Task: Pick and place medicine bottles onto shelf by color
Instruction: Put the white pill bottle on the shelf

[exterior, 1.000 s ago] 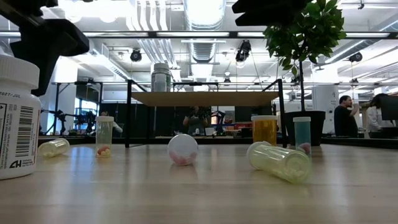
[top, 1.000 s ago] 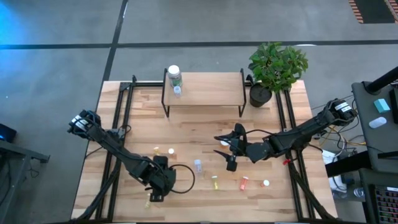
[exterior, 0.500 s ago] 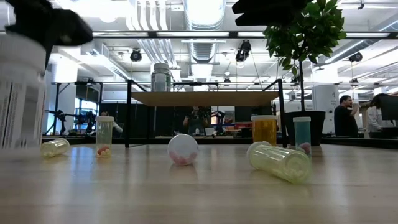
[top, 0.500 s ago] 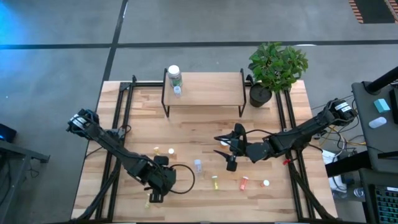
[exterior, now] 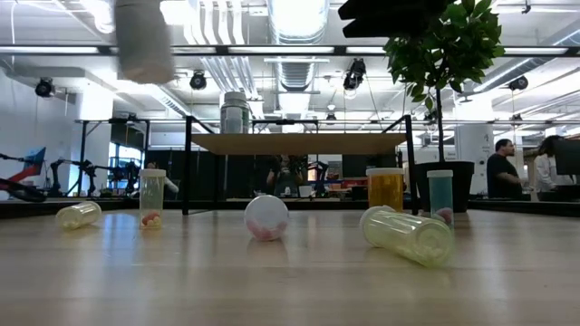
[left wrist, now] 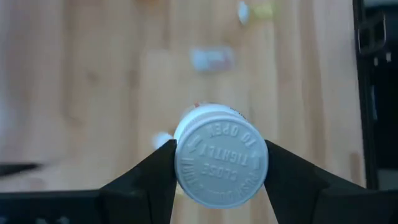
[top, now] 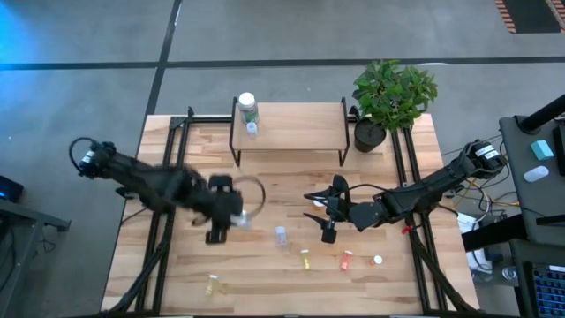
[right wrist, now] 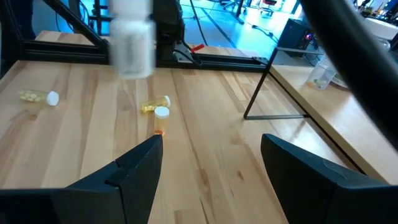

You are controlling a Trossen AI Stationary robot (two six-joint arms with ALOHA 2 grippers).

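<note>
Left end effector (left wrist: 219, 163): closed on white-capped white cylindrical plastic bottle (left wrist: 220, 158), held above wooden counter (top: 274, 177), near the shelf (top: 291, 125) | Right end effector (top: 320, 215): open, nothing gripped, over counter middle

We count one shelf (top: 291, 128) at the table's (top: 177, 265) far edge, holding two bottles: one large bottle (top: 247, 106) and one small bottle (top: 252, 128). One potted plant (top: 393, 93) stands at the far right corner. Five loose vials (top: 305, 259) lie near the front edge, and one white-capped bottle (left wrist: 221, 163) is carried above the table.
</note>
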